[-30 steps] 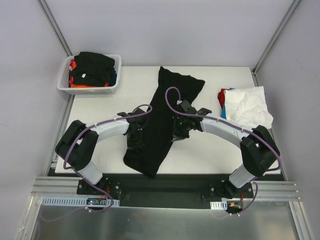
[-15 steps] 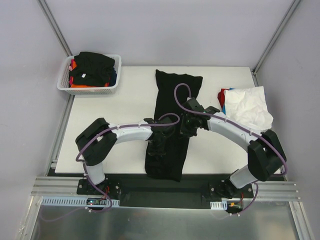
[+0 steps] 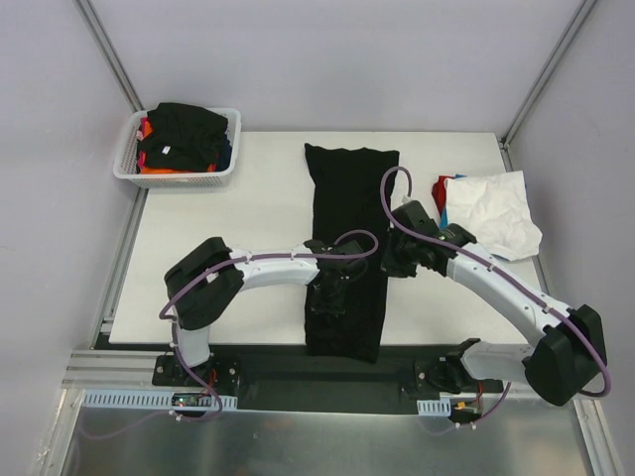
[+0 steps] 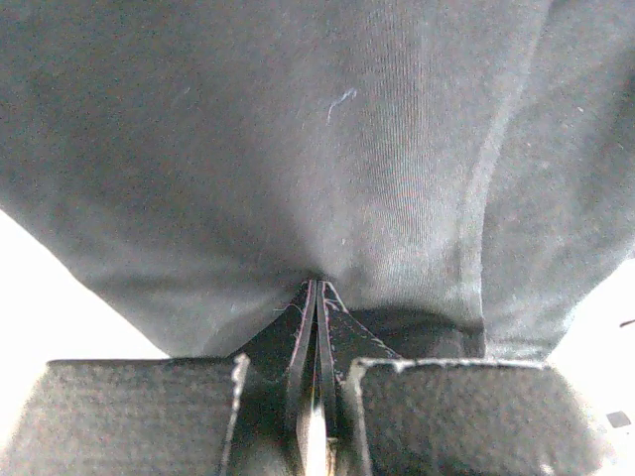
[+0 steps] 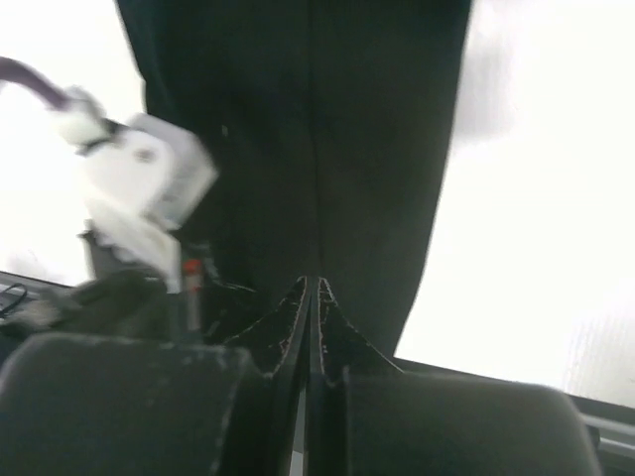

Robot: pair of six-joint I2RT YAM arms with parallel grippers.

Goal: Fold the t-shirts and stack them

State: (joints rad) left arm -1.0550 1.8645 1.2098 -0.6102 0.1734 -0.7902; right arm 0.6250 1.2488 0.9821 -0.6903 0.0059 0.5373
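The black t-shirt (image 3: 349, 188), folded into a long narrow strip, is lying on the table (image 3: 238, 218) with its long axis running near to far. Its near end is hanging over the table's near edge. On the strip's near half the left gripper (image 3: 327, 297) is pinching a tuck of cloth, jaws fully closed. The left wrist view is showing creases fanning from the fingertips (image 4: 310, 297), which the top view is hiding. Further up, at the strip's right edge, the right gripper (image 3: 395, 260) is hovering shut and empty above the cloth. Right of the strip, a white t-shirt (image 3: 491, 213) is covering a red t-shirt (image 3: 438, 188) and a blue t-shirt (image 3: 445, 216). Far left of the strip, a basket (image 3: 124, 169) is holding more shirts, and a white tag there is too small to read.
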